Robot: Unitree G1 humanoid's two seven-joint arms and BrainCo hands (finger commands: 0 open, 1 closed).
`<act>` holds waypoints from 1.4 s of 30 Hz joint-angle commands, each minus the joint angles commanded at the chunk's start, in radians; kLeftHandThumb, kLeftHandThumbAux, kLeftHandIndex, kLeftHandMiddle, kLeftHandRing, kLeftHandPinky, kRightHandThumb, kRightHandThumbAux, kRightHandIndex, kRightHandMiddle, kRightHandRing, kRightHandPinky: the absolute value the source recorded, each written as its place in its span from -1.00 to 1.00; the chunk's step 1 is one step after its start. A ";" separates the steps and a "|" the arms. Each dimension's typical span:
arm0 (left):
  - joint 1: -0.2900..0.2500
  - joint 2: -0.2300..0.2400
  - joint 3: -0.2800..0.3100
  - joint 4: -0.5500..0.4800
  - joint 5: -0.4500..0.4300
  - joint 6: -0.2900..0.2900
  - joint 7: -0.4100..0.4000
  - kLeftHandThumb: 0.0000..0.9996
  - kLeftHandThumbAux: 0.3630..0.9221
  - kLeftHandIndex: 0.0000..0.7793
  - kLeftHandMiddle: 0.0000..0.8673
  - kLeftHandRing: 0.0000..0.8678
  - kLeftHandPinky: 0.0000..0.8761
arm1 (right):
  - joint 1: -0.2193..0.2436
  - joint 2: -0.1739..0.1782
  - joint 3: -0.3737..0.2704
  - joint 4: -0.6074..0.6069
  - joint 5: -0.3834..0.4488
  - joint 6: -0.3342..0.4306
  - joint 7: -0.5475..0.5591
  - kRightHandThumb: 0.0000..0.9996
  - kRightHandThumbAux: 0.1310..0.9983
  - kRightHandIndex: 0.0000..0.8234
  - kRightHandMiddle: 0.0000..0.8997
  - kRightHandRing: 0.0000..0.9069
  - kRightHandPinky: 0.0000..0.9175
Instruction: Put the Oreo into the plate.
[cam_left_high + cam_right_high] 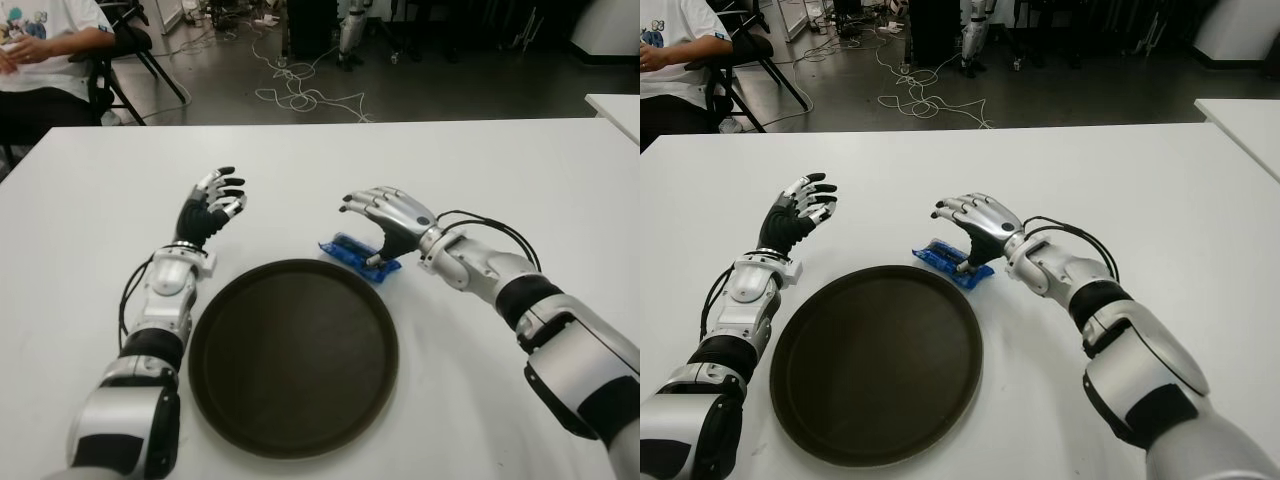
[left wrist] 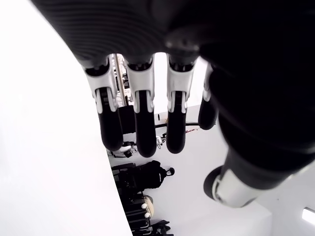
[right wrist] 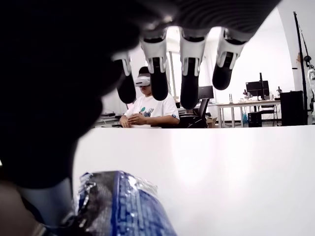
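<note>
blue Oreo pack (image 1: 358,256) on the white tabletop (image 1: 500,170) just past the round dark plate (image 1: 293,356), right hand (image 1: 390,215) over it, thumb touching, fingers spread, nothing gripped, left hand (image 1: 208,207) left of plate, loose and empty

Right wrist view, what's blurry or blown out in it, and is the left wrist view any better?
Right wrist view: the blue Oreo packet is close and soft, the right hand a dark silhouette against bright windows. Left wrist view: the white table is washed out and the left hand is backlit.

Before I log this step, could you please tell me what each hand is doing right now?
Left hand: open, holding nothing, left of the plate.
Right hand: open over the Oreo pack, not grasping it.
</note>
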 joint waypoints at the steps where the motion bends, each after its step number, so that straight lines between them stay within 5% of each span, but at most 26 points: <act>1: 0.000 0.000 -0.001 -0.001 0.001 0.000 0.001 -0.47 0.39 -0.50 -0.36 -0.40 -0.37 | 0.001 0.001 0.001 -0.002 -0.001 0.005 -0.001 -1.00 0.48 -0.53 -0.63 -0.65 -0.71; 42: 0.006 -0.006 -0.004 -0.020 0.002 0.015 0.007 -0.51 0.41 -0.53 -0.38 -0.40 -0.37 | 0.023 0.018 0.002 -0.022 -0.012 0.096 -0.054 -1.00 0.58 -0.58 -0.70 -0.71 -0.70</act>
